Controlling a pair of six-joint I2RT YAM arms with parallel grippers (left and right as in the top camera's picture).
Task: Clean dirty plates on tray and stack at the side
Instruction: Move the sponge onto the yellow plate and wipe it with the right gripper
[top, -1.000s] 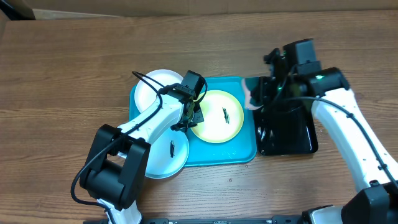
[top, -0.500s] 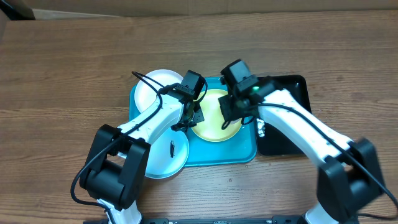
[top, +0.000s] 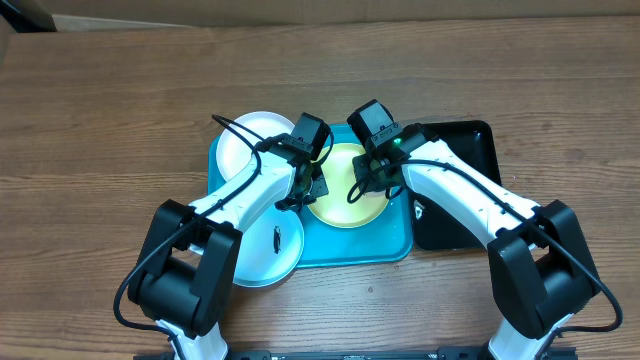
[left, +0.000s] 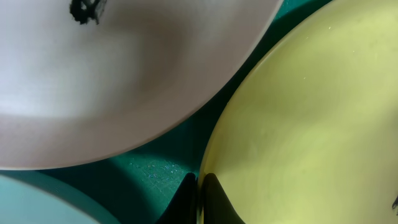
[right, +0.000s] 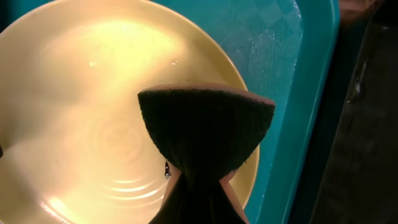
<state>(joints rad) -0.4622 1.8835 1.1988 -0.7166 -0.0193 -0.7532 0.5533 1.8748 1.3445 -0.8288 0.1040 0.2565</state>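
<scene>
Sponge (right: 205, 127), clamped in the jaws of the right gripper (top: 366, 178), has come from the black tray's (top: 480, 150) edge to over the yellow-green plate (top: 340, 207). That plate lies glossy on the turquoise tray (top: 382, 245), its rim pinched between the shut jaws of the left gripper (left: 199, 190).

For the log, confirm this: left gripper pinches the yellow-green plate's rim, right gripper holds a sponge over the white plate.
Wrong plate: the right wrist view shows the right gripper holding the sponge over the yellow-green plate. The left gripper does pinch that plate's rim.
</scene>
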